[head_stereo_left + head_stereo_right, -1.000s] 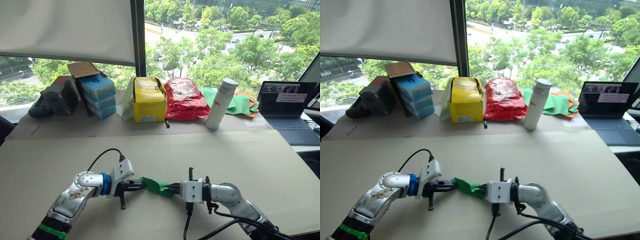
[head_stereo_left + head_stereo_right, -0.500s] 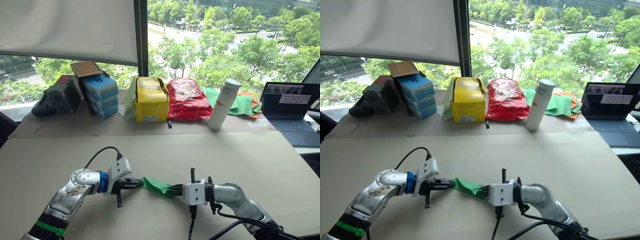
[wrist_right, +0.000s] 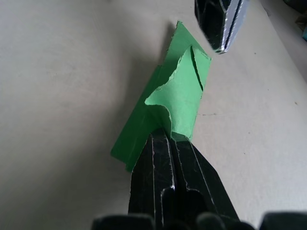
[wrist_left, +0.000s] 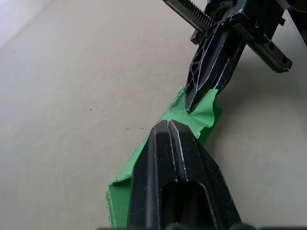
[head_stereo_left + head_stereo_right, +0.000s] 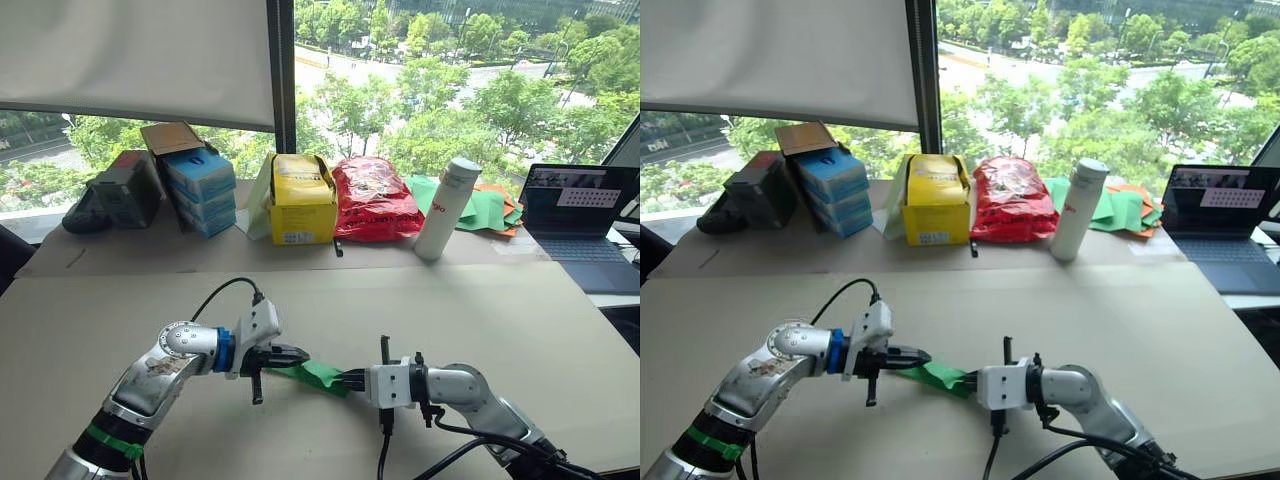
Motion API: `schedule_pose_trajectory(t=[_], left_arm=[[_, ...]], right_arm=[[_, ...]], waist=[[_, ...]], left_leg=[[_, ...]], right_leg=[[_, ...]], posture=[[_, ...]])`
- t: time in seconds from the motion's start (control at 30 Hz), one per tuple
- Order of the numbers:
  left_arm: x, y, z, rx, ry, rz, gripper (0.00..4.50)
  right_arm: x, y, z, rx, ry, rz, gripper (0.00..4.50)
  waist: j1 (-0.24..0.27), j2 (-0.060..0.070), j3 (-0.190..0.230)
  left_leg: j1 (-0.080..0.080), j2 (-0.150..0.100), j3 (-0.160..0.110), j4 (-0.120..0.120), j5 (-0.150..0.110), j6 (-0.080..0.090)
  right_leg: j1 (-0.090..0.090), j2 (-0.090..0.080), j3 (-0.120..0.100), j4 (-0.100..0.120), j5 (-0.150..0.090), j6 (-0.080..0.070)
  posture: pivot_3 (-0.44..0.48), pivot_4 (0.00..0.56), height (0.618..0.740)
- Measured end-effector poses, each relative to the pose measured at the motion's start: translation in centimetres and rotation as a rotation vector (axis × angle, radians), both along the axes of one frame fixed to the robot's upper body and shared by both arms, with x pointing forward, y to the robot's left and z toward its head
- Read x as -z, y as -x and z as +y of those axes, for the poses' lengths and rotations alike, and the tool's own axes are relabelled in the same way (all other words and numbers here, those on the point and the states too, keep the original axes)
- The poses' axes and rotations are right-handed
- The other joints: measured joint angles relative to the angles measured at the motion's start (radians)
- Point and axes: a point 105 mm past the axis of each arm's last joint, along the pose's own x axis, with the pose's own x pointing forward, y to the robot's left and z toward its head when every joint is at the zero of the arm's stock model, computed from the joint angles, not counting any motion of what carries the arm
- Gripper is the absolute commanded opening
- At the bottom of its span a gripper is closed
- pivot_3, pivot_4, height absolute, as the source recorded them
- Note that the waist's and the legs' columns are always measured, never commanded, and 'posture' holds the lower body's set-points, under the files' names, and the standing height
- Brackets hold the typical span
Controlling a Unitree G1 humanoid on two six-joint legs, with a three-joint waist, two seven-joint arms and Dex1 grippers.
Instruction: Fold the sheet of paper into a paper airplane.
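Along the back of the counter (image 5: 120, 330), against the window: a dark bag (image 5: 112, 197), stacked blue boxes (image 5: 200, 191) under a cardboard piece, a yellow box (image 5: 301, 199), a red bag (image 5: 374, 199), a white bottle (image 5: 444, 208) upright, a pile of green and orange sheets (image 5: 488, 208), and an open laptop (image 5: 585, 225) at the far right. Nearer, at the middle of the counter, left tool (image 5: 296, 356) with fingers pressed together, tip over the left end of the sheet of paper (image 5: 318, 374); from the right wrist view, that tip (image 3: 221, 26) just above the paper's far corner, contact impossible to tell. Sheet of paper folded into a narrow green strip, lying low over the counter between the two tools, torn and curled along one edge in the right wrist view (image 3: 175, 96). Right tool (image 5: 349, 379) pinching the right end of the sheet of paper, fingers (image 3: 173, 167) closed on the curled flap; seen likewise in the left wrist view, black tip (image 4: 201, 91) clamped on the green edge (image 4: 192, 115).
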Motion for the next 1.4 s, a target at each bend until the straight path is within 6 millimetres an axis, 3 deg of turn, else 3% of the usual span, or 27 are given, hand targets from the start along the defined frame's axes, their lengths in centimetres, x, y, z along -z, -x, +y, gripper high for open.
schedule_pose_trajectory(t=[0.1,0.37,0.5,0.6,0.7,0.77,0.83,0.97,1.2,1.4], left_arm=[[0.6,-0.2,0.0,0.001,-0.015,-0.005,0.00],[1.6,-0.3,-0.5,0.029,-0.035,-0.016,0.00],[1.5,-0.3,-0.5,0.035,-0.041,-0.027,0.00],[1.6,-0.4,-0.6,0.041,-0.046,-0.039,0.00],[1.6,-0.2,-0.6,0.059,-0.052,-0.036,0.00],[1.6,-0.1,-0.5,0.077,-0.060,-0.042,0.00],[1.6,0.0,-0.5,0.081,-0.063,-0.041,0.00],[1.6,-0.4,-0.7,0.075,-0.055,-0.044,0.00],[1.6,-1.3,-1.2,0.065,-0.052,-0.072,0.00],[1.6,-1.3,-1.3,0.069,-0.053,-0.086,0.00]], right_arm=[[0.0,0.0,0.0,0.001,0.003,0.013,0.02],[-0.9,0.4,0.1,-0.005,0.031,0.036,2.54],[-1.4,1.6,-0.3,-0.012,0.054,0.161,2.54],[-3.7,1.8,0.3,0.003,-0.042,0.270,2.54],[-8.0,0.2,1.5,0.055,-0.199,0.321,2.54],[-9.2,-0.8,2.2,0.112,-0.246,0.320,2.03],[-8.8,-1.8,2.9,0.182,-0.252,0.331,1.41],[-5.2,-2.5,3.0,0.287,-0.145,0.375,0.05],[-2.5,-1.8,3.3,0.304,-0.017,0.401,0.05],[-2.0,-1.8,3.0,0.324,0.008,0.407,0.05]], waist=[[0.000,0.000,0.000],[0.000,0.000,0.000],[0.000,0.000,0.000],[-0.001,0.000,0.000],[-0.005,0.000,0.000],[-0.004,0.000,0.000],[-0.002,0.000,0.000],[0.002,0.000,0.000],[-0.001,0.000,0.000],[-0.001,0.000,0.000]], left_leg=[[0.000,0.000,0.000,0.000,0.000,0.000],[0.000,0.000,0.000,0.000,-0.001,0.001],[-0.001,0.000,-0.001,0.001,-0.003,0.005],[-0.002,0.001,-0.001,0.001,-0.003,0.005],[-0.002,0.002,-0.001,0.000,-0.003,0.004],[-0.002,0.002,-0.002,0.000,-0.002,0.004],[-0.003,0.001,-0.002,0.000,-0.001,0.001],[-0.004,-0.001,-0.001,0.001,0.000,0.000],[-0.004,-0.001,0.000,0.002,-0.001,0.003],[-0.004,-0.001,0.000,0.002,-0.002,0.005]], right_leg=[[0.000,0.000,0.000,0.000,0.000,0.000],[0.000,0.000,0.000,0.000,0.000,0.000],[-0.001,-0.001,0.000,0.000,0.000,0.000],[-0.002,-0.002,0.001,0.001,0.000,0.000],[-0.002,-0.003,0.002,0.001,0.000,-0.001],[-0.003,-0.004,0.002,0.001,0.000,-0.001],[-0.003,-0.003,0.001,0.001,0.000,-0.002],[-0.003,-0.003,-0.001,0.000,0.001,0.000],[-0.003,-0.001,-0.002,0.000,0.001,0.001],[-0.002,-0.001,-0.002,0.000,0.001,0.001]], posture=[[0.000,0.150,0.740],[0.000,0.150,0.740],[0.000,0.150,0.740],[0.000,0.150,0.740],[0.000,0.150,0.740],[0.000,0.150,0.740],[0.000,0.150,0.740],[0.000,0.150,0.740],[0.000,0.150,0.740],[0.000,0.150,0.740]])
